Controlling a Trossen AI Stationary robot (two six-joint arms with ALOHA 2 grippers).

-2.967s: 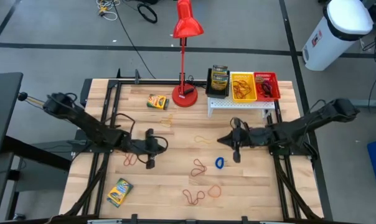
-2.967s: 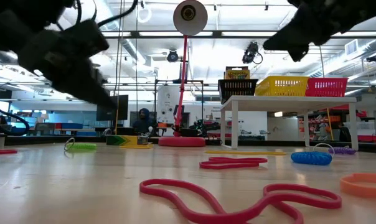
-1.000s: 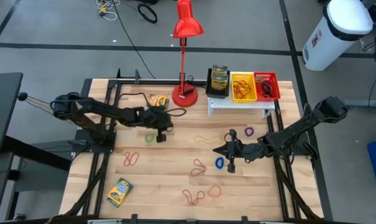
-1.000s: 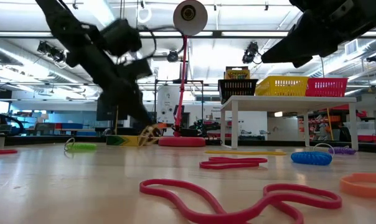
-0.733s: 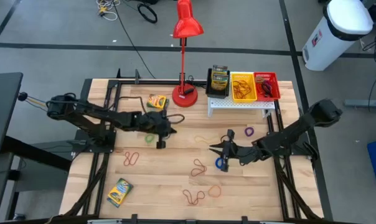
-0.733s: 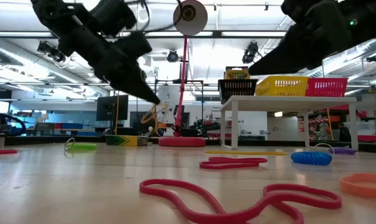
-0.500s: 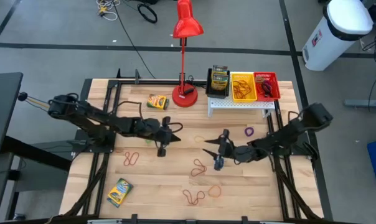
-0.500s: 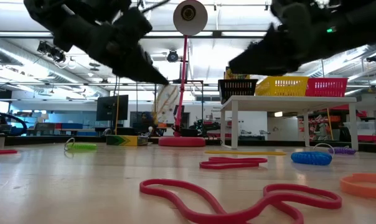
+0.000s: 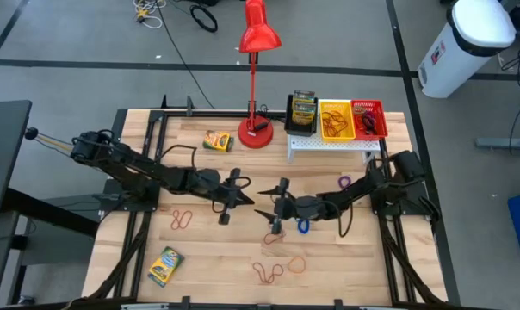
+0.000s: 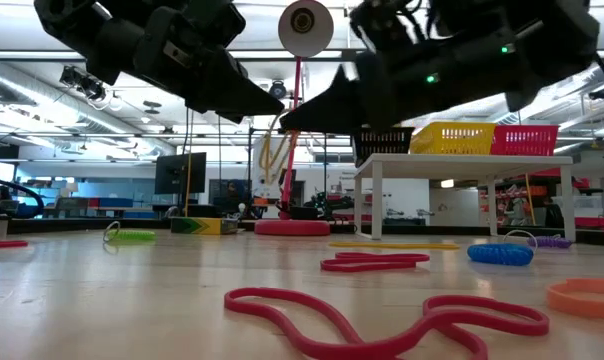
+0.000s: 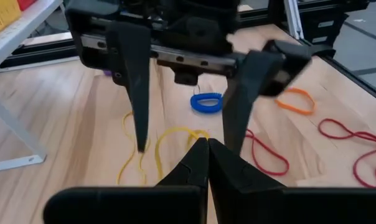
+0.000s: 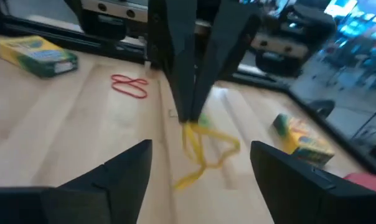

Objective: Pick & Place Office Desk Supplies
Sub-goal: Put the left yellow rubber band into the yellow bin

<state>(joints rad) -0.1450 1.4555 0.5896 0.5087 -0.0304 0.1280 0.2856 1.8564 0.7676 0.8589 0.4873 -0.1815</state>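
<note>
My left gripper [image 9: 246, 188] hangs above the table's middle, shut on a yellow rubber band [image 12: 199, 148]. Facing it from the right, my right gripper [image 9: 267, 219] is open. Its two fingers [image 11: 138, 93] stand on either side of the band without touching it. More bands lie on the wood: red [image 9: 182, 220], red [image 9: 273, 232], blue [image 9: 304, 226], orange [image 9: 295, 263] and purple [image 9: 343, 182]. Crayon boxes lie at the far left [image 9: 217, 140] and near left [image 9: 165, 265]. Black [image 9: 303, 112], yellow [image 9: 337, 119] and red [image 9: 368, 119] bins stand on a white shelf. My left gripper pinches the yellow band's top [image 12: 190, 127] between its two fingertips. The fingers come from the table's left, slanting down. The band hangs slack below them in loose loops [image 10: 272, 150], clear of the table.
A tall red desk lamp [image 9: 256, 129] stands at the far edge, left of the white shelf [image 9: 333, 145]. The yellow and red bins hold several bands. The near right part of the wood holds only the loose bands.
My left gripper has risen from the wood near the far crayon box and gone toward the table's right, lifting the yellow band clear. My right gripper has travelled toward the table's left, to the middle, and has opened around the hanging band.
</note>
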